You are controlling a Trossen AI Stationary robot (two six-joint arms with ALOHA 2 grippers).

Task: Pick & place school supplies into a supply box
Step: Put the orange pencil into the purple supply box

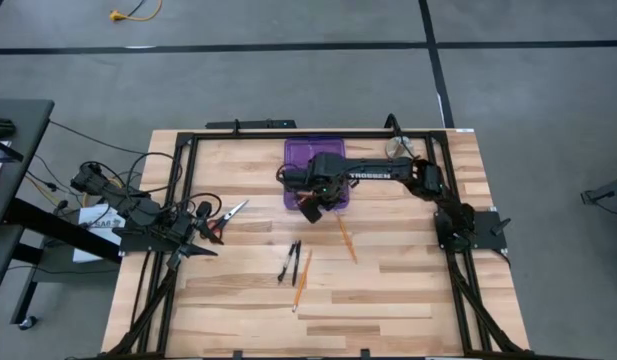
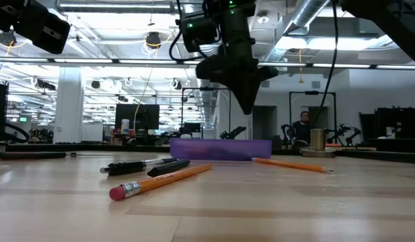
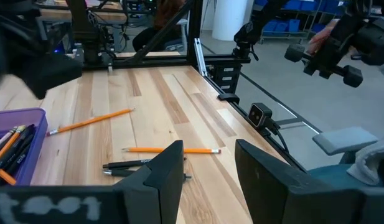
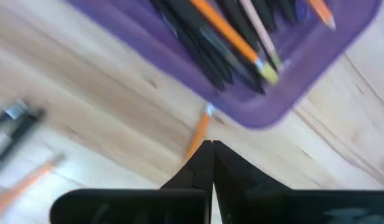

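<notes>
Right claw [image 4: 211, 152]: pinched fully together and carrying nothing, hanging above the table at the box's near edge — a pose that suggests it is between loads.
Just below it: one orange pencil [image 4: 196, 138] lies loose on the wood, one end almost at the box wall, close under the claw's tip; from the high view it runs away from the box at a slant [image 1: 346, 238].
Box [image 4: 316, 74]: the purple case sits open just ahead of the claw and already holds several pens and pencils [image 4: 241, 37] lying lengthwise, the only way such long items fit.
Farther out, on the bare wood: two black pens [image 1: 291, 260] and another orange pencil [image 1: 302, 279] lie side by side, well clear of the claw and waiting to be collected.
Scissors [image 1: 228, 213]: red-handled, near the left claw rather than the right; they appear to rest on the table, though the overhead view is too small to be sure.
Left claw [image 3: 207, 168]: partly open and empty, parked at the table's left side, facing the loose supplies.
Judgement: part of the job is done; the pencil beside the box looks the likeliest next pick.
</notes>
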